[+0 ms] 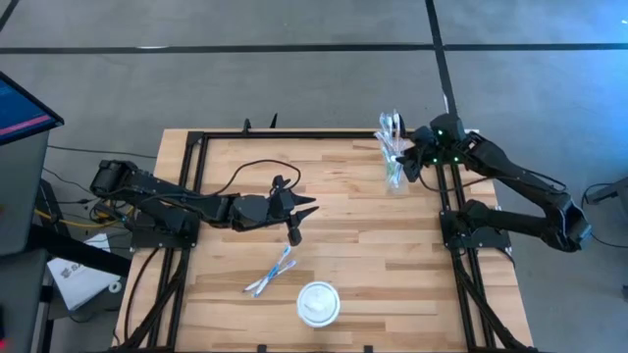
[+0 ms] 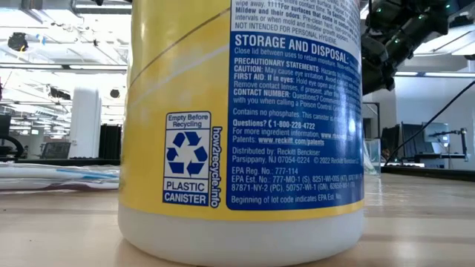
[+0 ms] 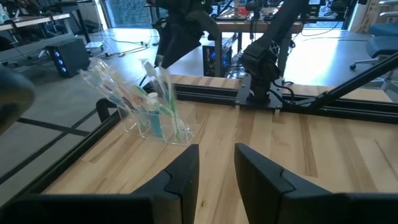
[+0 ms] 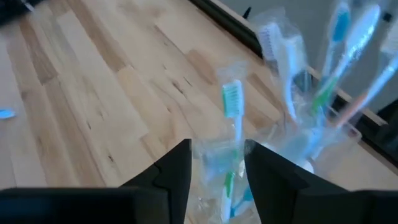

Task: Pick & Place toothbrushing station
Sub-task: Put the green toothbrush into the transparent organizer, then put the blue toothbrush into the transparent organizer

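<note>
A small clear tumbler with several wrapped pastel toothbrushes and a blue-and-white tube stands at the table's far right edge; it also shows in the left wrist view. My right gripper is right beside it, open by a clear-wrapped toothbrush with green bristles. Two more wrapped toothbrushes lie flat near the table's middle front. My left gripper hovers open and empty over the table's middle; its fingers point toward the tumbler. My right gripper is not pinching the wrapped green-bristled toothbrush between its two fingers. The bristle head sticks out past the fingertips. It is at the tumbler; whether it touches the tumbler, I cannot tell.
A round white disc-like top sits at the table's near edge. In the low view a large yellow canister with a blue label fills most of the picture. Black frame rails run along the table's sides. Bare wood lies between the arms.
</note>
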Tool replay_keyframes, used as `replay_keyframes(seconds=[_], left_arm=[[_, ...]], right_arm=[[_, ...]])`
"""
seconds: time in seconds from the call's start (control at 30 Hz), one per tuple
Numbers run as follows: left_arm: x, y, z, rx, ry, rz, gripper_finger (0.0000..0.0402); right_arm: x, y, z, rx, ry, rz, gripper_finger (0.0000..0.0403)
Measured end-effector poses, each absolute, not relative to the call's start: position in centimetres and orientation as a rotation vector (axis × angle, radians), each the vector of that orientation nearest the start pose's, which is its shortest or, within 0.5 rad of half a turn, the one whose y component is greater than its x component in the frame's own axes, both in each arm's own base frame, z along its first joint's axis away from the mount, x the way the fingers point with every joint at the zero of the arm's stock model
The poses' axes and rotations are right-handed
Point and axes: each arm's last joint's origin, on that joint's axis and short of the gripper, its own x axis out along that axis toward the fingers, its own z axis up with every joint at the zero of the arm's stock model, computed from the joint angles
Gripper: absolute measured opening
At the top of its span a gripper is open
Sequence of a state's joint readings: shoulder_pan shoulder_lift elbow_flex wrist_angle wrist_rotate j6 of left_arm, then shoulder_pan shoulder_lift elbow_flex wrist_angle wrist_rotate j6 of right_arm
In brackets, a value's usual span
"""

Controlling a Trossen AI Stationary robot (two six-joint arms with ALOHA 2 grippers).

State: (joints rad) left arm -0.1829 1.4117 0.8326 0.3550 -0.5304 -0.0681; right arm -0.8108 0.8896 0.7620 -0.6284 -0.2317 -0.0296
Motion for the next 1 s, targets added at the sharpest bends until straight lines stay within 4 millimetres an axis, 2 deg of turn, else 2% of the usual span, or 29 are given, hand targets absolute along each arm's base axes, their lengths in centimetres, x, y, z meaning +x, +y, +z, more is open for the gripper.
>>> replay_keyframes(seconds=[0.2, 0.5, 1.0], left_arm=[[30.4, -4.1, 26.0, 0.014, 0.2, 0.353, 0.0097], [30.4, -4.1, 26.0, 0.014, 0.2, 0.35, 0.0097], [30.4, -4.2, 25.9, 0.016, 0.203, 0.351, 0.0097]], right_arm=[[12.4, -12.9, 26.6, 0.344, 0.717, -0.627, 0.0141], [12.3, -13.0, 27.0, 0.317, 0.688, -0.629, 0.0142], [11.3, -11.8, 29.5, 0.233, 0.493, -0.651, 0.0141]])
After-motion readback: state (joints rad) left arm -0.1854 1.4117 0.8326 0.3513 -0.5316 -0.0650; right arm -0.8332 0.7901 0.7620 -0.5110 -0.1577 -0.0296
